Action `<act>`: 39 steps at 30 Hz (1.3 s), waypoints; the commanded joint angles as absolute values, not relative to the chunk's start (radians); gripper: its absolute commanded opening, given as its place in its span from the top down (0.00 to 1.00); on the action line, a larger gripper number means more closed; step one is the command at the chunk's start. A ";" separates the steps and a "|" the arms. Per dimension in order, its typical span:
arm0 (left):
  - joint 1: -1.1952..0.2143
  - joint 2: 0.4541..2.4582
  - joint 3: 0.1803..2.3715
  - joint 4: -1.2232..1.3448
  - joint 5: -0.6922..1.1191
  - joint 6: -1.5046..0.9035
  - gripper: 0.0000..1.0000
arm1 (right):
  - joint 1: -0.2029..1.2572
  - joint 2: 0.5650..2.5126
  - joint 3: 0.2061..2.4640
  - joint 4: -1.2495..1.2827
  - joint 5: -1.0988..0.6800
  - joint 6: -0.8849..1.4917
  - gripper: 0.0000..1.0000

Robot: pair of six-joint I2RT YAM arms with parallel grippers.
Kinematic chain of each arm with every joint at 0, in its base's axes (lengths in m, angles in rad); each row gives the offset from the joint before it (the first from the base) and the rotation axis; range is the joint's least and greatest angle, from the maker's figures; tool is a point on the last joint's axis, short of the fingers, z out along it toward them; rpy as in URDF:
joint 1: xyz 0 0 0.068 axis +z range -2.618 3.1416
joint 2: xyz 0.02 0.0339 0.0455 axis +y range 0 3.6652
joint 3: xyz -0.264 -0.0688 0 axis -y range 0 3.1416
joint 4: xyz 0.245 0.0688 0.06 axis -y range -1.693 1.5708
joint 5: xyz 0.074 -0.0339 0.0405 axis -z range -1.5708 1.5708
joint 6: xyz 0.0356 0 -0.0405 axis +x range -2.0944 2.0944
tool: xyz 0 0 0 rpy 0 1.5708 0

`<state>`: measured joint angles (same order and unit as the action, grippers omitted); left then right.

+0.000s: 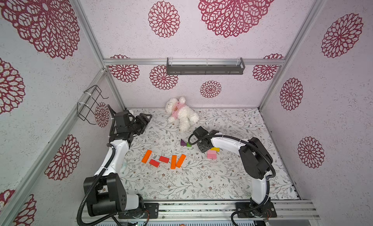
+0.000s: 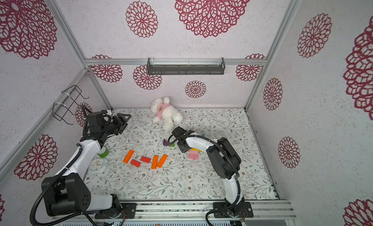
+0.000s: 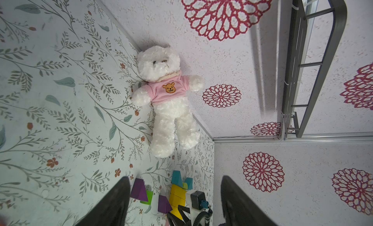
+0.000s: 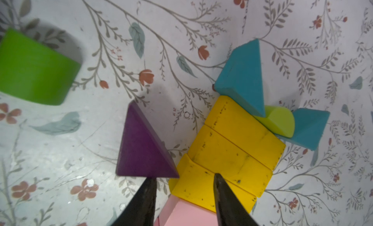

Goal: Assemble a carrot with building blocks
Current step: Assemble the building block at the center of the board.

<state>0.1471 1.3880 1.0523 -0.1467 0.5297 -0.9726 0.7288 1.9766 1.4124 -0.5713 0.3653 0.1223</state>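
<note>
In both top views, nearest to the lower edge, three orange bars [image 1: 146,156] and two red blocks [image 1: 164,159] are lying in a loose row at the lower middle of the floral table [image 1: 201,184]. Two of the orange bars are touching in a narrow V, and the other pieces are lying apart, so I judge that the carrot body is not yet joined.

A little higher and to the right, the right gripper [image 4: 184,177] is reaching down over a tight cluster. In the right wrist view its jaws are standing partly apart across the end of the nearest of three yellow bars [image 4: 238,138], with a pink block [image 4: 189,215] at the bottom edge. One finger is coming very close to the base of a purple triangle [image 4: 143,152]. I cannot tell if the jaws are pinching the yellow bar or only hanging above it. Two teal triangles [image 4: 242,77] and a lime half-cylinder [image 4: 280,122] are sitting at the upper right of the cluster, and a green block [image 4: 34,73] is lying apart at the upper left.

The step in hand seems to be taking or adjusting one piece here. The next move is calling for a clean closing on one bar only, without pushing the purple triangle.

Farther, at the middle left of the top views, the left gripper [image 3: 175,178] is hanging above the table with jaws spread wide and empty, pointing toward the white teddy bear [image 1: 181,114] at the back wall.
</note>
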 commanded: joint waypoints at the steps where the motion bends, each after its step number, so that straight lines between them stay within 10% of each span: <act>1: 0.155 1.397 1.048 -0.123 0.533 -0.974 0.27 | 0.723 1.974 1.448 -0.595 0.440 0.109 0.53; 39: 0.154 1.394 1.048 -0.123 0.538 -0.977 0.27 | 0.728 2.179 1.776 -0.633 0.428 0.267 0.41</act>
<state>0.1471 1.3933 1.0523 -0.1467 0.5297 -0.9730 0.7292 2.1715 1.7504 -0.5835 0.3916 0.2554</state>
